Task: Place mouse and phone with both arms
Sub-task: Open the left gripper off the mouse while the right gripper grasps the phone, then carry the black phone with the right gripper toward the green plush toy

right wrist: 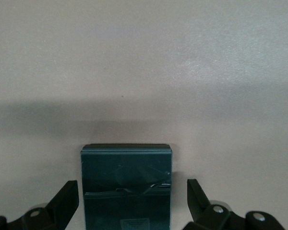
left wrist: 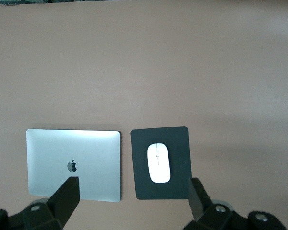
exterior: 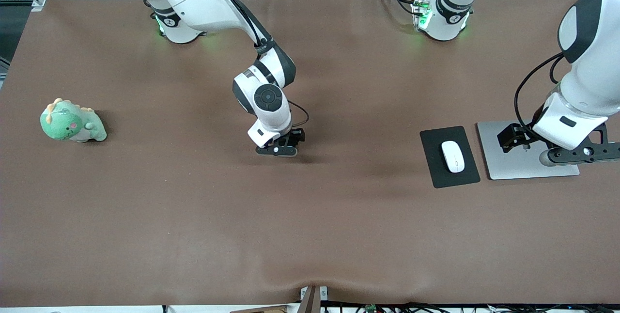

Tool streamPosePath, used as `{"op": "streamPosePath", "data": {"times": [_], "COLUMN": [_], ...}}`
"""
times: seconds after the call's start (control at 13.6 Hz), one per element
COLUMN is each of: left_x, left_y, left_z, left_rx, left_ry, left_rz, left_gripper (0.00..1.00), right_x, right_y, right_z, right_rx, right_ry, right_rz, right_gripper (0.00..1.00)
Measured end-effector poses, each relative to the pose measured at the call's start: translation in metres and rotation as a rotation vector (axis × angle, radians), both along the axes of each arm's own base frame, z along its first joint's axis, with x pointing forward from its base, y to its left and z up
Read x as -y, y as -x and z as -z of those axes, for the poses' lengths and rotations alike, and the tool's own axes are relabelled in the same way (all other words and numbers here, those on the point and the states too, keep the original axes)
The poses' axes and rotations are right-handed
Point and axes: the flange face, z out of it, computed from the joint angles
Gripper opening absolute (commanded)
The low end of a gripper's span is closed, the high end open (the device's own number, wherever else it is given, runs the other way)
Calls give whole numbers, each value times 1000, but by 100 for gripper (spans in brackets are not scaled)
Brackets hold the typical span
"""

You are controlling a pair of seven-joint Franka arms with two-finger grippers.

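Front view: the mouse (exterior: 452, 156) lies on the black pad (exterior: 436, 170), just beside the laptop (exterior: 513, 170), toward the left arm's end of the table; that half looks done. The left gripper (left wrist: 132, 196) hangs over the laptop, fingers wide and empty. The phone (right wrist: 126, 184) lies on the cloth mid-table, framed between the spread fingers of the right gripper (right wrist: 133, 197), which is low over it and not gripping; placed or not yet lifted, I can't say. A green plush dinosaur (exterior: 71, 122) sits well apart at the right arm's end.
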Motion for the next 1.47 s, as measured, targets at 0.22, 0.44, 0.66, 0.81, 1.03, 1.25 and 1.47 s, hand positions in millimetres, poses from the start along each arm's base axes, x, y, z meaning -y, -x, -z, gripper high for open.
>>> {"op": "streamPosePath", "data": {"times": [0.22, 0.44, 0.66, 0.81, 1.03, 1.25, 1.47], "left_x": [0, 4, 5, 5, 9, 9, 11], "left_y": [8, 16, 23, 27, 38, 51, 60], "left_z": [-10, -25, -35, -39, -53, -68, -79], "left_rx": [-7, 2, 0, -2, -4, -10, -8], "left_ry": [-10, 6, 6, 2, 26, 26, 32], "left_rz": [-4, -8, -12, -13, -20, -28, -31], "left_gripper": [100, 100, 100, 100, 100, 100, 100], "right_x": [-2, -2, -3, -4, 3, 22, 61], "right_y": [2, 2, 3, 2, -7, -26, -51], "right_z": [8, 11, 10, 9, -4, -38, -70], "right_rx": [5, 5, 8, 10, -12, -28, -42], "right_ry": [-5, -5, -7, -9, 11, 22, 28], "right_rz": [-4, -4, -6, -6, 11, 55, 121], "right_gripper": [100, 49, 0, 0, 0, 0, 0]}}
